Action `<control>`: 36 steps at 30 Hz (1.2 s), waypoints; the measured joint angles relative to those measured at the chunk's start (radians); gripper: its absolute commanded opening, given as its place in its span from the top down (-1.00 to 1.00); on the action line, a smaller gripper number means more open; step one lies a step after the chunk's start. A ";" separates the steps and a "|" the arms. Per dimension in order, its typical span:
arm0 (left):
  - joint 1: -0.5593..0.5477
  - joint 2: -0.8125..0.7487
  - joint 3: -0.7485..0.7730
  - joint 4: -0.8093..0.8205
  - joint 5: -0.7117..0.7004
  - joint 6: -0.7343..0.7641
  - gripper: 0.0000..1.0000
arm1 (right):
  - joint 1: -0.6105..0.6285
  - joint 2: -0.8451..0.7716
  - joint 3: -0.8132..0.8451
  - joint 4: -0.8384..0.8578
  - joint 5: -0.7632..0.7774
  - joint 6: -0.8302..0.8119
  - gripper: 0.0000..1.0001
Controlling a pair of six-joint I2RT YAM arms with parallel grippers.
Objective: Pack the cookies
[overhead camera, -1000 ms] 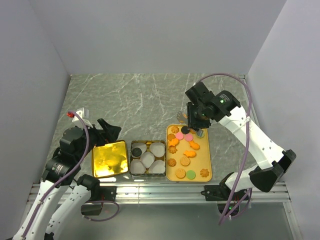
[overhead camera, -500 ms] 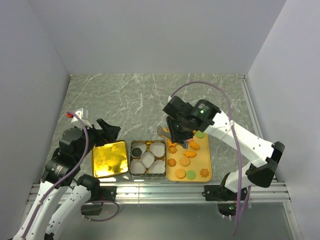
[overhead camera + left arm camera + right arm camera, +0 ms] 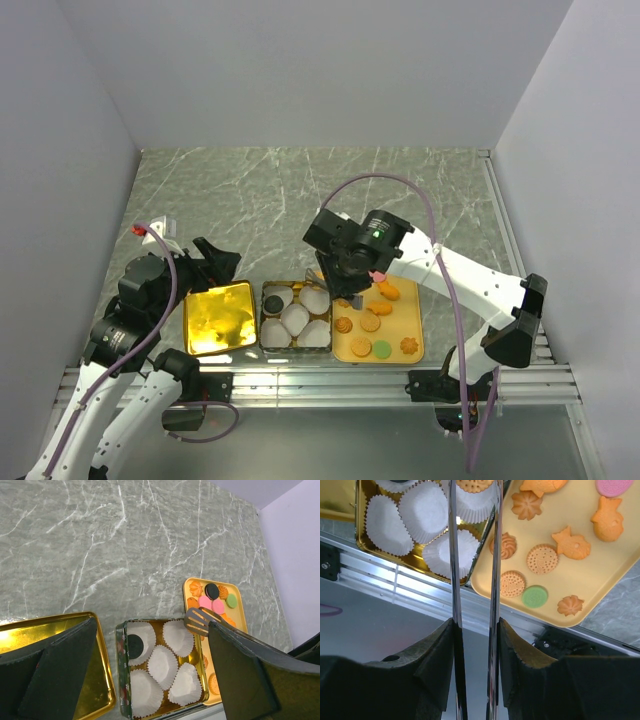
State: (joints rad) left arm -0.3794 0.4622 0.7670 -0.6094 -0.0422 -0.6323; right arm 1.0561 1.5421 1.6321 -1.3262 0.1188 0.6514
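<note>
We are holding a golden-brown cookie (image 3: 475,484) between the long blades of the right gripper (image 3: 473,488), which are pinching it from both sides just above a white paper cup (image 3: 472,505) at the tray side of the tin (image 3: 120,670). The left gripper (image 3: 152,630) is hanging wide open with nothing in it, near the gold lid (image 3: 218,320). The other cookies (image 3: 542,558) are lying on the yellow tray (image 3: 600,587) just beside the tin, and one black cookie (image 3: 134,645) is sitting in a cup. We are judging the pinch to be slim: the cookie could twist out and land on the tin's wall or between cups, and blades set too low could crush or shove the light paper. Only the right wrist view is showing the cookie in the blades clearly, since the arm is partly covering it from above. Only the left wrist view is showing both pink cookies (image 3: 205,601) at the tray's far end.
</note>
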 measured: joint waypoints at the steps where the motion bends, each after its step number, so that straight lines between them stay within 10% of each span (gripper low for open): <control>1: 0.000 0.000 0.000 0.000 0.000 0.000 -0.99 | 0.003 0.002 0.000 0.000 0.003 0.002 0.47; 36: 0.000 0.000 0.000 0.000 -0.008 0.000 -0.99 | 0.052 0.006 -0.054 0.006 0.040 0.040 -0.07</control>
State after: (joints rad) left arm -0.3794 0.4618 0.7670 -0.6094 -0.0502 -0.6327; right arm 1.1084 1.5486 1.5784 -1.3201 0.1585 0.6910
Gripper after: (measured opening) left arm 0.995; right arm 0.535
